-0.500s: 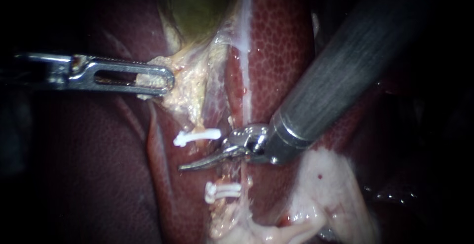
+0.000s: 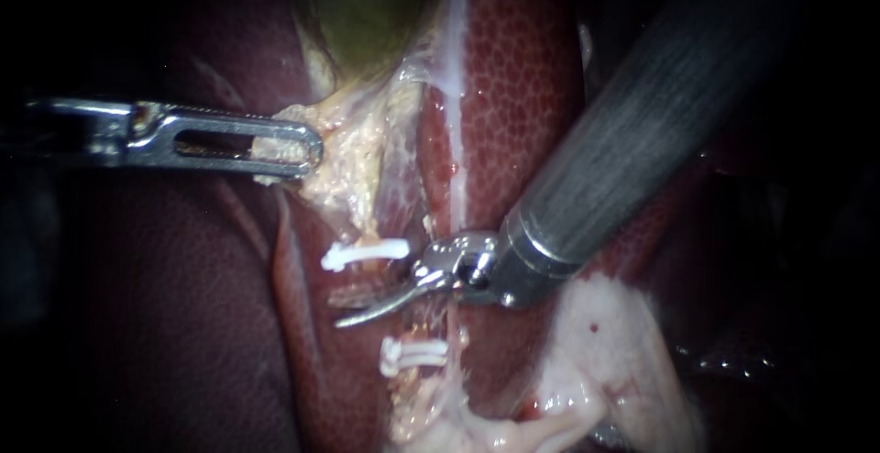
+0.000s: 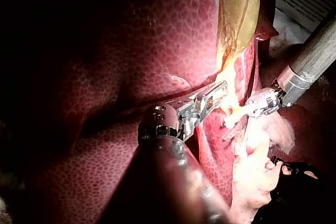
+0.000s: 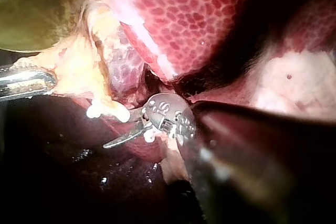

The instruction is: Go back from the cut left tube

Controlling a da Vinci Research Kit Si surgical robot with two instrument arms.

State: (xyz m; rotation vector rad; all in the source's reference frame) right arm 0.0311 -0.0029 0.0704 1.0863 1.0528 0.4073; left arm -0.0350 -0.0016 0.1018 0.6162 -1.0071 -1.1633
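1. Liver: dark red, finely mottled, filling most of the field on both sides of the working site.
2. Gallbladder: olive green, at the upper centre of the endoscope view, narrowing downward into pale yellow tissue.
3. Whitish tissue flap: glistening, lying under and beyond the right instrument's shaft, apart from the clips.
4. Right instrument: thick grey shaft entering from the upper right, ending in two slim curved blades. Blades slightly parted, a narrow gap visible between them, nothing held (the upper blade dark and blood-tinged, the lower one bright). Tips pointing toward the view's left, lying across the gap between the clips.
5. Left instrument: entering level from the left, slotted jaws clamped on the edge of the pale yellow tissue below the gallbladder, some of that tissue showing through the slot. Well apart from the blades.
6. Cut left tube: upper stump hanging from the yellow tissue, closed by the upper clip just above the blades; lower stump below the blades, bearing the lower clips, which lie side by side.
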